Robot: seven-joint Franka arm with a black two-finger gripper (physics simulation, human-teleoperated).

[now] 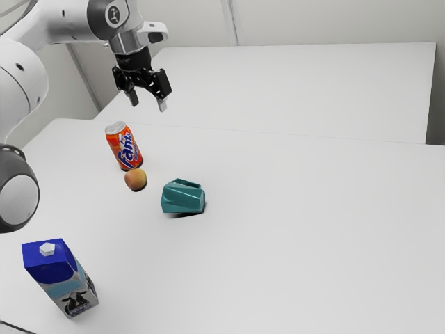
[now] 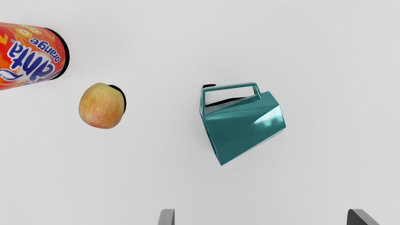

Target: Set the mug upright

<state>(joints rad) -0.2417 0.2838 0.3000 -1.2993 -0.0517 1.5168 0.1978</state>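
High over the table's far part, the gripper [image 1: 149,103] hangs with its two fingers wide apart and nothing between them. The teal mug [image 1: 183,197] lies on its side on the table, well below the gripper and toward the exterior view's right of it. In the wrist view the mug [image 2: 245,125] shows its faceted side, its handle lying along one side and its mouth facing the apple's side. The gripper [image 2: 261,215] is open there, its fingertips apart from the mug.
An orange Fanta can [image 1: 124,146] stands beside an apple [image 1: 136,179], both near the mug toward the exterior view's left. A blue-topped milk carton [image 1: 61,277] stands at the exterior view's lower left. The white table [image 1: 299,243] carries them all.
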